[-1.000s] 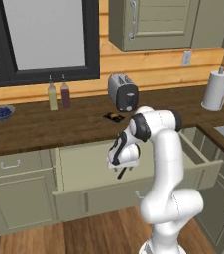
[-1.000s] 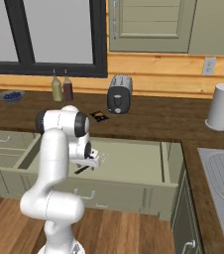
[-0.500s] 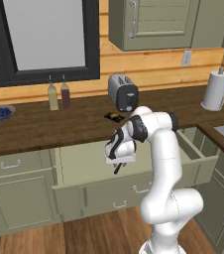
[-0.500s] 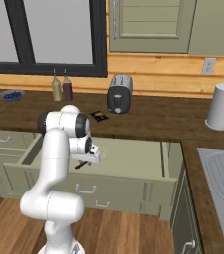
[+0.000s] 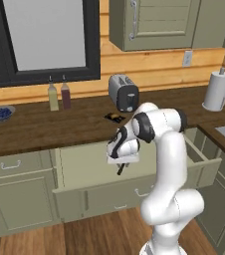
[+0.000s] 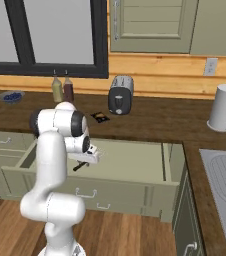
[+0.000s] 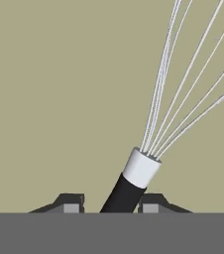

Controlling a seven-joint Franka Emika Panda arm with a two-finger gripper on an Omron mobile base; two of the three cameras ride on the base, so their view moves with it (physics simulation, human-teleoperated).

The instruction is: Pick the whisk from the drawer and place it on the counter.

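- The counter (image 5: 45, 129) was long dark wood grain, carrying a rounded toaster (image 5: 123, 92).
- The drawer (image 6: 135, 161) stood open, its inside smooth and pale.
- My gripper (image 7: 111, 203) was clamped on the whisk (image 7: 139, 171), over the drawer: black handle, thin silvery wires.

whisk (image 7: 134, 183) has a black handle, white collar and silvery wires. drawer (image 5: 84, 159) is pale beige-green inside with a sage-green front. tabletop (image 5: 45, 127) is dark brown wood grain, toaster (image 6: 119, 95) silver and black.
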